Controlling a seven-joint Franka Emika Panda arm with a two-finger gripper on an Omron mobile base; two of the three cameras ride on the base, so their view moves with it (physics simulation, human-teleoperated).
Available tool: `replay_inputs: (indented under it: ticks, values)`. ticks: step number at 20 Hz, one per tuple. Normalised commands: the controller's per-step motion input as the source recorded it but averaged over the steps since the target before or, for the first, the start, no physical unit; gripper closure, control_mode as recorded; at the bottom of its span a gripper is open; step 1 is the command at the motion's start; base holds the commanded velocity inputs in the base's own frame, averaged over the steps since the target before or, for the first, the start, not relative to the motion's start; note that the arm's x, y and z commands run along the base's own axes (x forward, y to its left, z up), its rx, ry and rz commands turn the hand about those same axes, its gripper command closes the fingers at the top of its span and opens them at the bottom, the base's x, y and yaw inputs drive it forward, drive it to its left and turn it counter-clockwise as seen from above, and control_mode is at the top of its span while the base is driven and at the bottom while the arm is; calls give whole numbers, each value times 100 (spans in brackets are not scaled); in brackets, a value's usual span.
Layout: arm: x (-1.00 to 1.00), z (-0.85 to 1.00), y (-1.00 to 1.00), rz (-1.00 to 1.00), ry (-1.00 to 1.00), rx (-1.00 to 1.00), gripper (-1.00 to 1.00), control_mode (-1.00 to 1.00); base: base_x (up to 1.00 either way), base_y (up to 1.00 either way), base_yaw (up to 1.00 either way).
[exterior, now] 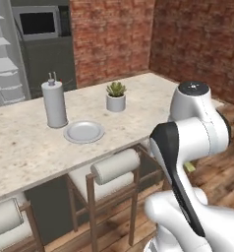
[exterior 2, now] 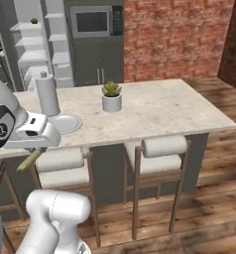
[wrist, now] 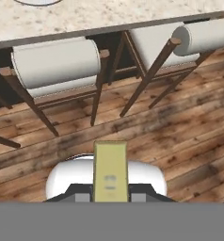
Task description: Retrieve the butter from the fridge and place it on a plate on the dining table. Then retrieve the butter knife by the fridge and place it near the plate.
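One thin, pale yellow rectangular stick of butter [wrist: 110,170] is clamped between the narrow-set jaws of the robot's hand [wrist: 110,194], its long axis running straight out ahead of the hand. In the hand view the stick points toward the wooden floor [wrist: 180,136] and the cushioned roll-back stools [wrist: 57,63] tucked under the near edge of the long beige speckled stone surface [exterior: 138,106] of the dining table. The hand hangs higher than that near edge and out in front of the stools, so the butter is off the surface and in front of it. Its goal, the round shallow light-grey plate [exterior: 84,131], sits empty on the surface a little in from the near edge, just beside a tall grey cylinder canister [exterior: 55,103] and near a small potted green plant [exterior: 116,96]. From the hand, the plate lies down and forward, over the edge; the coming move likely calls for a reach across.
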Motion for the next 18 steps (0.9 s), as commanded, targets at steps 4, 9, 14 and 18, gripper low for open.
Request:
replay_inputs:
  ticks: [4, 9, 14, 18]
  values:
    - [0, 0, 0, 0, 0, 0, 100, 100, 44, -50, 48]
    - [0, 0, 0, 0, 0, 0, 100, 100, 49, 3, 17]
    - [0, 0, 0, 0, 0, 0, 100, 100, 67, 18, 0]
    - [0, 0, 0, 0, 0, 0, 100, 100, 54, 0, 4]
